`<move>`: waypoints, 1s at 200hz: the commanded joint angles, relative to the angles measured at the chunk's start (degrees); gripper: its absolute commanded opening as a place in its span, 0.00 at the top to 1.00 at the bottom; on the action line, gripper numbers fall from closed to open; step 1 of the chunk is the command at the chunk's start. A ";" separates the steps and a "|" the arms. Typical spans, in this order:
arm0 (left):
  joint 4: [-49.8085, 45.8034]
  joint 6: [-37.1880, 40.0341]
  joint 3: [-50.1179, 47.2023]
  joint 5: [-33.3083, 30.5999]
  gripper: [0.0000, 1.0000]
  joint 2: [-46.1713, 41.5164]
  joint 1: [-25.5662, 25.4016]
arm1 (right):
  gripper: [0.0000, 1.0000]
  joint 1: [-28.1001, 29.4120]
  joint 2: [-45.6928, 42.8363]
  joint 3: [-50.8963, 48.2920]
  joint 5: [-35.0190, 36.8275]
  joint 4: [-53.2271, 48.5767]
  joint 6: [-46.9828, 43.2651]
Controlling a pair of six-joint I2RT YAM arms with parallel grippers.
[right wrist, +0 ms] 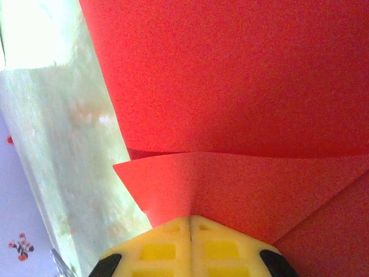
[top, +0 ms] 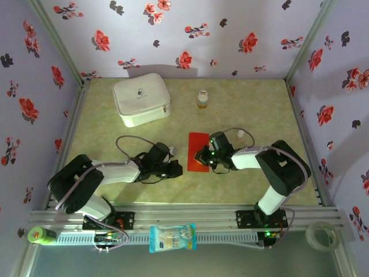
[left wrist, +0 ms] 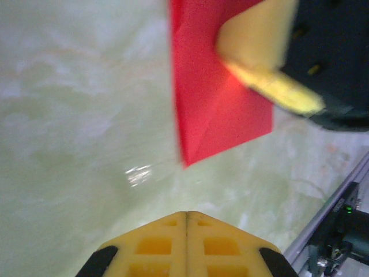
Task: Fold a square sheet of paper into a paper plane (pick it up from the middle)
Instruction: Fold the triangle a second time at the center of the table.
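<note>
Two arms lie low with elbows bent, reaching inward. The left gripper (top: 177,168), pinched closed and empty, sits just left of the red paper (top: 198,144). The right gripper (top: 202,157), fingers together, rests its tips on the paper's near end. The paper lies mid-table, folded to a strip, its long axis running away from the bases. The tabletop (top: 259,109) is pale green and marbled, and the walls (top: 190,34) are floral.

Upper left of centre: white rounded fabric zip case (top: 141,99) flat on pale green marbled tabletop (top: 259,104). Just right of it: small amber-filled bottle (top: 202,99), upright. Along bottom edge, on metal rail (top: 219,214): green round container (top: 40,235), blue-and-white snack packet (top: 172,238), clear tape roll (top: 322,235). Around: lilac flower-patterned walls (top: 202,34).
</note>
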 commanded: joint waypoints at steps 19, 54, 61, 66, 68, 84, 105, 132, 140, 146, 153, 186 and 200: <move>-4.97 3.95 6.04 0.03 1.00 1.75 -0.28 | 0.98 3.74 0.01 -2.00 -0.51 -0.17 2.29; -5.34 4.99 8.07 -0.08 1.00 5.23 -0.13 | 0.98 4.73 0.54 -1.81 -0.57 0.86 2.97; -5.59 5.41 8.58 -0.32 1.00 5.91 0.17 | 0.98 4.73 0.44 -1.77 -0.48 0.94 2.99; -5.60 5.63 8.98 -0.28 1.00 6.46 0.36 | 0.98 4.73 0.43 -1.75 -0.46 0.86 2.94; -5.60 5.67 9.15 -0.28 1.00 6.70 0.44 | 0.98 4.73 0.44 -1.75 -0.46 0.85 2.96; -6.20 6.97 11.24 -0.22 1.00 8.61 0.59 | 0.98 4.73 0.63 -1.58 -0.62 0.60 2.73; -8.81 8.45 13.83 -0.36 1.00 10.60 0.59 | 0.98 4.73 0.93 -1.42 -0.86 0.69 2.76; -9.64 8.69 13.94 -0.37 1.00 13.23 0.59 | 0.98 4.72 1.12 -1.39 -0.67 0.70 2.81; -10.31 9.08 13.51 -0.50 1.00 13.63 0.59 | 0.98 4.73 1.11 -1.32 -0.63 0.63 2.82; -10.34 9.11 12.94 -0.61 1.00 13.84 0.58 | 0.98 4.72 1.13 -1.22 -0.66 0.53 2.81; -10.14 9.19 12.20 -0.80 1.00 13.93 0.59 | 0.98 4.73 1.22 -1.13 -0.66 0.60 2.81; -10.14 9.41 10.10 -1.19 1.00 14.33 0.56 | 0.98 4.73 1.30 -0.45 -0.42 -0.43 2.50; -10.78 9.40 9.49 -1.81 1.00 14.45 0.59 | 0.98 4.73 1.00 -0.22 0.25 -1.08 2.35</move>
